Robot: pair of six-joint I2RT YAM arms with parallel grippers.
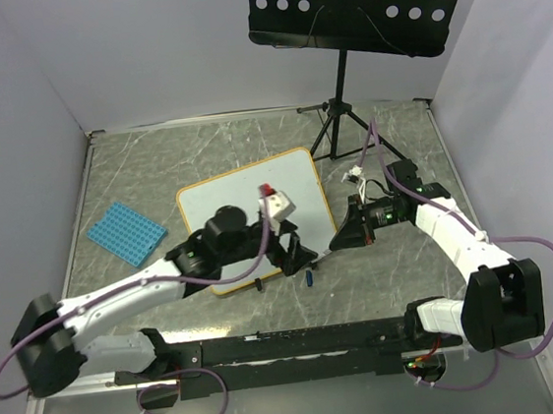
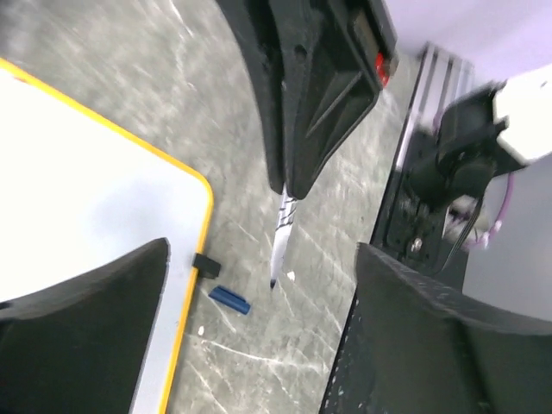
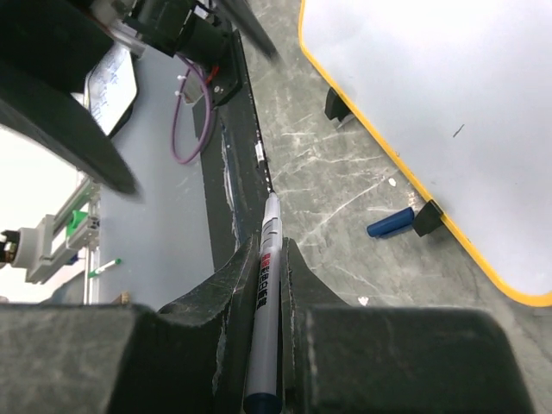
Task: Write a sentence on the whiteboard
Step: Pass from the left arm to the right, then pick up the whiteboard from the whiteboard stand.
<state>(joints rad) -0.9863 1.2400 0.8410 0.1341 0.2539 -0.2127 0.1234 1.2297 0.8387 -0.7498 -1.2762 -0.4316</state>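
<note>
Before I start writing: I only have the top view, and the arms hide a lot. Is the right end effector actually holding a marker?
Observer: Yes. The right wrist view shows a marker clamped in the right end effector, tip pointing out.
Operator: Is it capped?
Observer: No, the tip is bare. What looks like its blue cap lies on the table beside a black foot of the whiteboard.
Operator: Anything written near that corner?
Observer: No words. That corner is blank apart from one tiny dark mark.
</note>
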